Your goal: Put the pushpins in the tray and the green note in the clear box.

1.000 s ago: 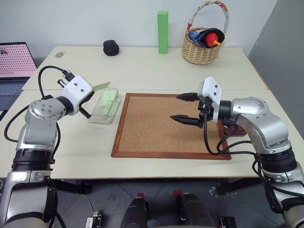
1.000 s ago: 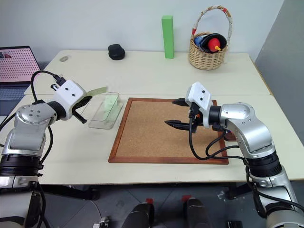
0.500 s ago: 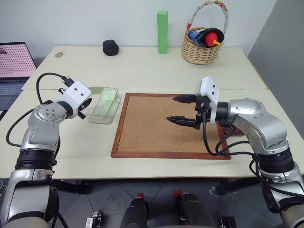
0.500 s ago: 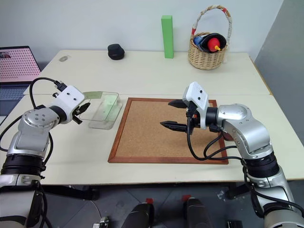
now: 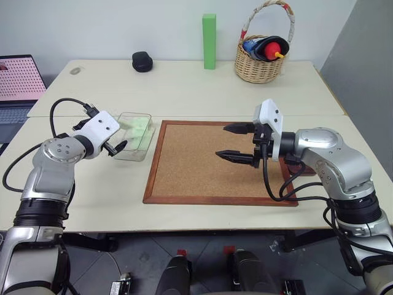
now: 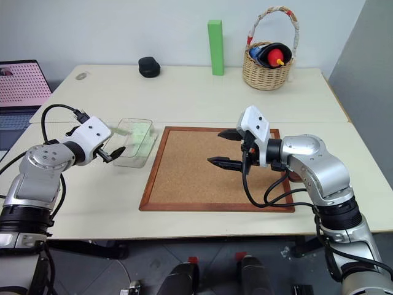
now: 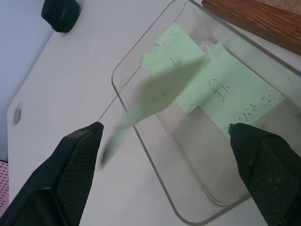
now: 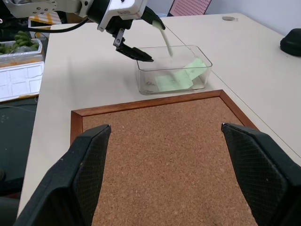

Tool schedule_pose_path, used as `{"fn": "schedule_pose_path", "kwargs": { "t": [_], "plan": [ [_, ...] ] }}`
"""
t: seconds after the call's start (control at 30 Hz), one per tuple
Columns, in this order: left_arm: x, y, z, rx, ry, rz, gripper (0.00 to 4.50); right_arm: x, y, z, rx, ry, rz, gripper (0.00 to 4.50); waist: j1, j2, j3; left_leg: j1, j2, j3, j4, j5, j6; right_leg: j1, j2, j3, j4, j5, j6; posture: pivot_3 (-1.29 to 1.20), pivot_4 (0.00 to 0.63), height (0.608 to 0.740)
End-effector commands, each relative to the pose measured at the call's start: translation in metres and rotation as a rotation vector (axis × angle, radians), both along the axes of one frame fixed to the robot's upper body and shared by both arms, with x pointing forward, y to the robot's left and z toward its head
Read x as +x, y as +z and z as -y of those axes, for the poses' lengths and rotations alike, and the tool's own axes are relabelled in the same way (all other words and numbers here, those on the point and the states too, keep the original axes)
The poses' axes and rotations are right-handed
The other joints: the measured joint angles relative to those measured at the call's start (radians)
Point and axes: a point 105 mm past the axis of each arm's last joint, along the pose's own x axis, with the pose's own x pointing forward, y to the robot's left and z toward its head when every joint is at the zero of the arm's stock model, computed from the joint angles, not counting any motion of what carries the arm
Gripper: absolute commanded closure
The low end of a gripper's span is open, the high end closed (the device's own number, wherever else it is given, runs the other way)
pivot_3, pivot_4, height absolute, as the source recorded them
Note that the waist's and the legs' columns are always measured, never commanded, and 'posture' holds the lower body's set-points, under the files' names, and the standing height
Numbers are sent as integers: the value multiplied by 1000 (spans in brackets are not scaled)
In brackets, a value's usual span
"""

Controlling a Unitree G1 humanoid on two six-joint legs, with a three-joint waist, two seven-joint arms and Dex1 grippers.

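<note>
A pale table (image 5: 202,89) is carrying a framed corkboard (image 5: 212,161) near its front, a clear box (image 5: 132,135) lying just left of it, and a wicker basket (image 5: 261,60), green upright block (image 5: 210,42) and small black object (image 5: 142,61) sitting along the back.

1. We see the clear box (image 5: 133,132) left of the corkboard, holding two pale green papers.
2. A third green note (image 7: 155,96) hangs tilted over its rim, between our open fingers, seemingly loose.
</note>
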Motion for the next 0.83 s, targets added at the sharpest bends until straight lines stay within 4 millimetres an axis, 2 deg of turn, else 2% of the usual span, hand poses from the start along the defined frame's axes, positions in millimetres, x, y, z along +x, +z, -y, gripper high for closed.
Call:
{"fn": "schedule_pose_path", "kwargs": {
  "t": [0.03, 0.23, 0.4, 0.5, 0.57, 0.83],
  "plan": [
    [-2, 6, -1, 100, -23, 5, 42, -2, 16, -1, 19, 15, 57, 521, 0, 0, 0, 0, 0, 0, 0, 0, 0, 0, 0, 0, 0, 0, 0, 0, 150, 740],
    [3, 20, 6, 8, -20, 81, 42, -2, 16, -1, 30, 10, 58, 521, 0, 0, 0, 0, 0, 0, 0, 0, 0, 0, 0, 0, 0, 0, 0, 0, 150, 740],
    [-6, 45, 37, -334, -102, 161, 42, -1, 17, 5, 64, -23, 67, 521, 1, 0, 0, -1, 0, 0, 0, 0, 0, 0, 0, 0, 0, 0, 0, 0, 150, 740],
    [-20, 54, 55, -437, -170, 195, 42, 2, 14, 16, 102, -86, 73, 521, 1, 0, 0, -3, 0, -1, 1, 0, 0, -2, -1, 0, 0, 0, 0, 0, 150, 740],
    [-31, 52, 65, -436, -210, 198, 42, 5, 7, 26, 123, -147, 68, 521, 0, -1, 0, -3, 0, 0, 0, 0, 0, -2, -1, 0, 0, 0, 0, 0, 150, 740],
    [-66, 5, 93, -538, -337, 27, 42, 0, -41, 61, 97, -285, 21, 521, 1, -1, 0, -2, 0, 2, 0, 0, 0, -2, -1, 1, 0, 0, 0, 0, 150, 740]
  ]
}}
